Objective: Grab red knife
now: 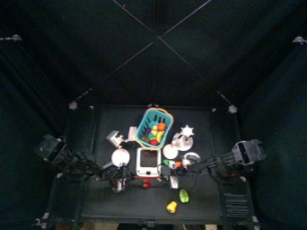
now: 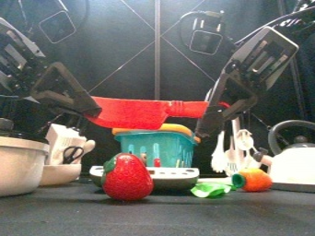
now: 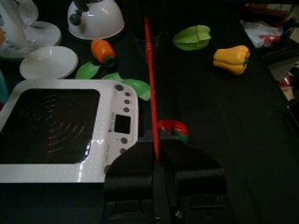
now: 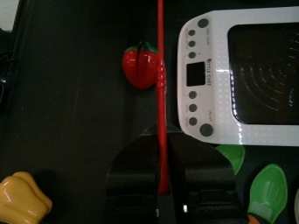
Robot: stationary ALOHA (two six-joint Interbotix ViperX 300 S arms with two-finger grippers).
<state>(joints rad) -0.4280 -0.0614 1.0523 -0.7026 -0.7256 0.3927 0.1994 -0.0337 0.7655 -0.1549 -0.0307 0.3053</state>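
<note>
- The thin, flat red plastic toy knife [image 2: 145, 112] is up in the air, above the middle of the table. It lies level, and each end is held by one arm.
- It hangs over the teal plastic basket [image 2: 157, 146] and the white cooktop [image 3: 65, 127].
- The knife looks light and stiff, because it stays straight between the two holds. It is smooth, so I think it could slip. It is also very thin, so a grip has to press on its flat sides.
- The blade is wide near the left end and thinner at the right end. The thin end looks like the handle, which is the best place to hold.
- The left gripper [image 3: 156, 156] has its jaws pressed tight on the left end of the knife. In its wrist view the knife shows as a thin red line running away from the jaws.
- The right gripper [image 4: 163, 175] has its jaws squeezed on the right end, too.
- Both arms lean down and in toward the middle, like two sides of a tent.
- A red toy strawberry [image 2: 128, 178] sits just in front of the cooktop, and a yellow toy pepper [image 3: 232, 59] lies near it on the black table [image 3: 233, 131].
</note>
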